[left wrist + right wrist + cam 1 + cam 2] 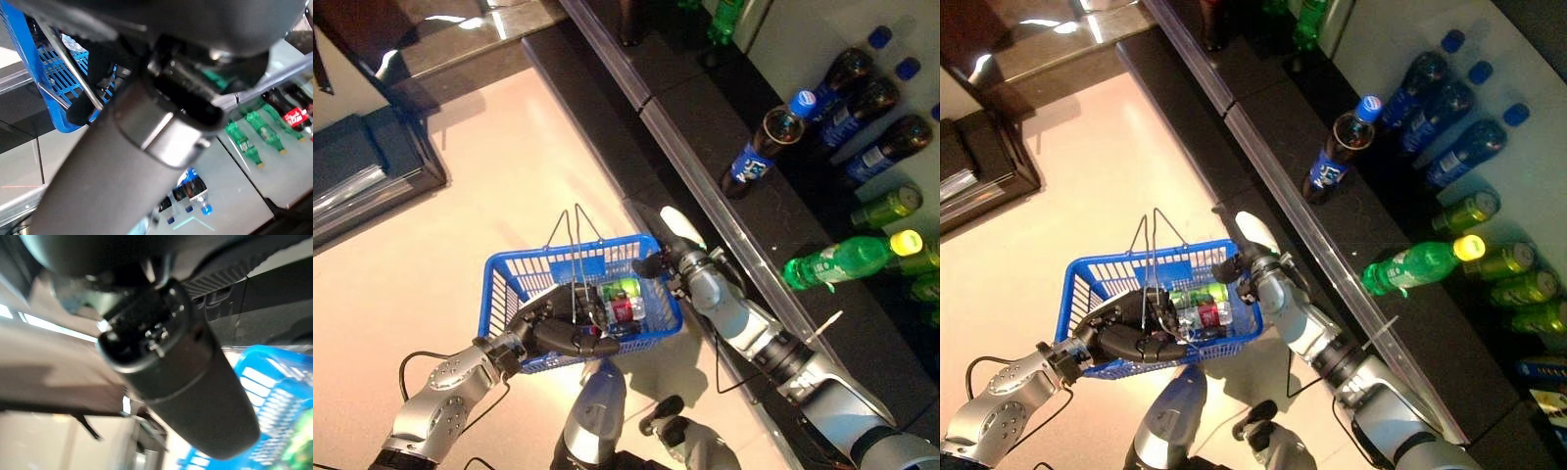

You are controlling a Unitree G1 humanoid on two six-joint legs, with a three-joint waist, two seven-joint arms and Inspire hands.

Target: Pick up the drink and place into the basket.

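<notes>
The left hand [563, 328], nearest the camera, is curled around the wire handles of the blue plastic basket [514, 279], where bottles already lie. The right hand [668, 257] sits at the basket's far rim, its fingers open. Beyond it, nearer this hand, stands the dark blue-capped cola bottle [766, 145], upright.

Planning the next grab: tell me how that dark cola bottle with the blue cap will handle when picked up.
The cola bottle looks full, so probably heavy for its size. It stands tall and narrow on the shelf, so a sideways nudge may tip it. Its smooth round body would likely roll once down.
</notes>
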